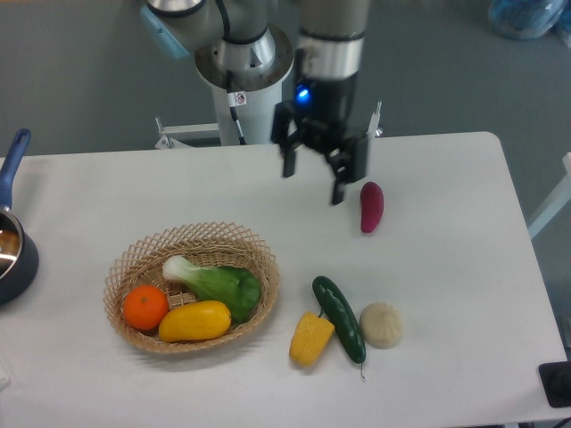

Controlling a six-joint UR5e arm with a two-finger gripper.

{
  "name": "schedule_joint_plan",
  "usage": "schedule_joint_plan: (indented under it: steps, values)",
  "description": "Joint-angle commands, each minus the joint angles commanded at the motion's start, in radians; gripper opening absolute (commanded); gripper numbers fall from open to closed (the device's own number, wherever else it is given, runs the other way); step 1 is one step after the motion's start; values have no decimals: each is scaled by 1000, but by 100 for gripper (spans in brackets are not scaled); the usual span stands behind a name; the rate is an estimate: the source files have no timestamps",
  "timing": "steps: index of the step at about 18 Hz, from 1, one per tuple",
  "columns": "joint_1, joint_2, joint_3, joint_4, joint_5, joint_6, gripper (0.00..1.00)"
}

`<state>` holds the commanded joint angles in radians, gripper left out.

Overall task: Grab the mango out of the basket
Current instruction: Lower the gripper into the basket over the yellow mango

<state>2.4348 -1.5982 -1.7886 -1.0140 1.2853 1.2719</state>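
Note:
The mango [194,321] is a glossy yellow oblong fruit lying at the front of the round wicker basket [254,252] on the left part of the table. An orange [145,307] lies to its left and a green bok choy [217,283] behind it, both in the basket. My gripper [314,185] hangs open and empty above the table's far middle, well behind and to the right of the basket. Nothing is between its fingers.
A purple sweet potato [371,206] lies just right of the gripper. A yellow corn piece [310,339], a cucumber [339,317] and a pale round bun [381,325] lie right of the basket. A dark pot with a blue handle [12,234] stands at the left edge.

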Motion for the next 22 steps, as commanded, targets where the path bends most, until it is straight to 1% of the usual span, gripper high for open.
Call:
schedule_joint_plan:
  steps: [2,3,4,5,7,10,11,13,16,18,22]
  values:
    - [-80,-44,0,2,76,-67,100]
    - [-117,-69,3,5,112,-124,100]
    - [-144,-89,9,21,132,-194,100]
    - [-164,-110,9,53,137,-253,100]
    - [-195,-150,8,98,141,-299,100]
    - [-218,-193,8,115,143,-293,100]
    - [-227,-210,5,132,152,-284,100]
    - [-241,-239,6,152,196,-219,100]
    - [-255,-281,14,153,233,-128,100]
    - [-258,-307,23,164,235,-115,100]
    - [-283,-357,32,218,256,-115,100]
